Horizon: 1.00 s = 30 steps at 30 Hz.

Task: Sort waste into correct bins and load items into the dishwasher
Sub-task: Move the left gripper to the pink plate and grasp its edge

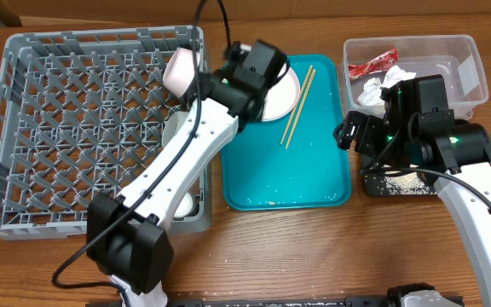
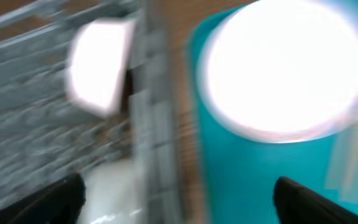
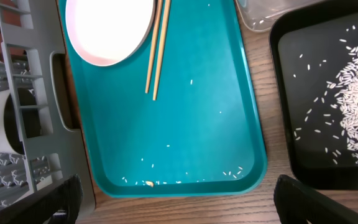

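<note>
Grey plastic rack matt; teal tray smooth plastic; wooden chopsticks; red wrapper shiny.

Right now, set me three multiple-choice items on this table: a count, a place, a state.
1. How many chopsticks lie beside the white plate on the teal tray? A one, B two, C four.
2. Where is the red wrapper? A on the teal tray, B on the white plate, C in the clear tub.
3. How do the right fingers stand? A open, empty, B shut on a chopstick, C shut on the wrapper.
Key: 1 B, two sticks lie side by side; 2 C, the tub's walls surround it; 3 A, wide apart, nothing between.
</note>
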Motion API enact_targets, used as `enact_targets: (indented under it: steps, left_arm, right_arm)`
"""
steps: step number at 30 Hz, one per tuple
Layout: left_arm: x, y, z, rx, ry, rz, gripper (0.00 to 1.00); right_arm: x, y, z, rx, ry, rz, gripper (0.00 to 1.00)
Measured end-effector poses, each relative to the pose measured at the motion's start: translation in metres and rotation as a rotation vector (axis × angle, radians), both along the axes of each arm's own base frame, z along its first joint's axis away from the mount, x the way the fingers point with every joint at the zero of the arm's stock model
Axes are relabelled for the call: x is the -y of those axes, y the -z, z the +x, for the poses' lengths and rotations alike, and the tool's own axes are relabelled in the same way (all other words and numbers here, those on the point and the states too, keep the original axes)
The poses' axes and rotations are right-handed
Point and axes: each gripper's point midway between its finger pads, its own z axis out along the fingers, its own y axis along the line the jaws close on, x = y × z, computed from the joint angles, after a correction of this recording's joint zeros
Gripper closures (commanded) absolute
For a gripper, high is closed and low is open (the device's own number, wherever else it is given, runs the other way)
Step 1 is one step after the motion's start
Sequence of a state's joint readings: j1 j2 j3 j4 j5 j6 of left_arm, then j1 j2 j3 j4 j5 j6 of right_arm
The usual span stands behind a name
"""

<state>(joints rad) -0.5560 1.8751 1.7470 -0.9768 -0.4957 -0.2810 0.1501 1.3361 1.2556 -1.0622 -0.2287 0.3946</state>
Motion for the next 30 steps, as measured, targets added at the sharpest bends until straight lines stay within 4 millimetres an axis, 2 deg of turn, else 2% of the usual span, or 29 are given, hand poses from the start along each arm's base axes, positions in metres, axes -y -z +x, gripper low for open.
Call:
enact_targets:
  steps: [3, 7, 9, 10, 15, 21, 25, 30]
  left_arm:
    - [0.031, 0.000, 0.003, -0.008, 0.039, -0.179, 0.13]
    - [0.046, 0.010, 0.009, -0.008, -0.074, -0.336, 0.18]
    - [0.049, 0.021, 0.011, -0.017, -0.151, -0.386, 0.20]
    - [0.051, 0.029, 0.013, -0.027, -0.191, -0.407, 0.24]
    - [0.056, 0.085, 0.018, -0.087, -0.361, -0.452, 0.38]
    - [0.058, 0.137, 0.020, -0.135, -0.450, -0.445, 0.44]
    - [0.060, 0.155, 0.024, -0.134, -0.499, -0.459, 0.47]
    - [0.063, 0.164, 0.031, -0.115, -0.522, -0.485, 0.51]
  right_arm:
    - [0.000, 0.000, 0.000, 0.000, 0.000, 0.000, 0.00]
    - [0.000, 0.000, 0.000, 0.000, 0.001, 0.000, 0.00]
    - [0.000, 0.000, 0.000, 0.000, 0.001, 0.000, 0.00]
    - [0.000, 0.000, 0.000, -0.001, 0.001, 0.000, 0.00]
    - [0.000, 0.000, 0.000, 0.000, 0.000, 0.000, 0.00]
    - [0.000, 0.000, 0.000, 0.000, 0.000, 0.000, 0.00]
    - [0.000, 0.000, 0.000, 0.000, 0.000, 0.000, 0.00]
    - [0.000, 0.000, 0.000, 0.000, 0.000, 0.000, 0.00]
